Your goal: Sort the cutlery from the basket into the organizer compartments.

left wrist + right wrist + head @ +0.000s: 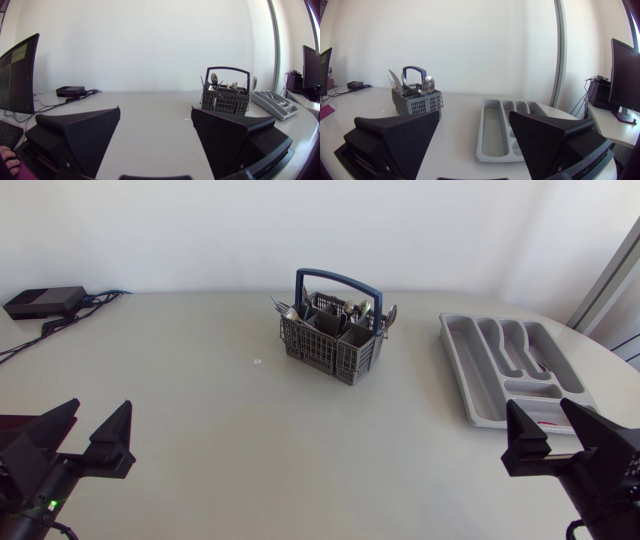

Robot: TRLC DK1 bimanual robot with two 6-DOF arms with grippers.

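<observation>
1. The left gripper (97,412) sits at the near left corner of the worktop (220,420). Its fingers (85,135) stand wide apart and hold nothing.
2. The right gripper (543,412) sits at the near right corner. Its fingers (400,137) are likewise spread wide with nothing between them.
3. The organizer (470,370) is a grey tray lying flat on the right side of the worktop, just ahead of the right gripper. Its long compartments run away from the near edge.
4. A small white mark (257,362) lies on the worktop, left of the basket.
5. The basket (330,345) is grey with a blue handle. It stands upright past the middle of the worktop, well apart from both grippers and left of the organizer.
6. The cutlery (345,308) stands in the basket, with its ends showing above the rim.
7. A black box (45,302) with cables rests at the far left corner.
</observation>
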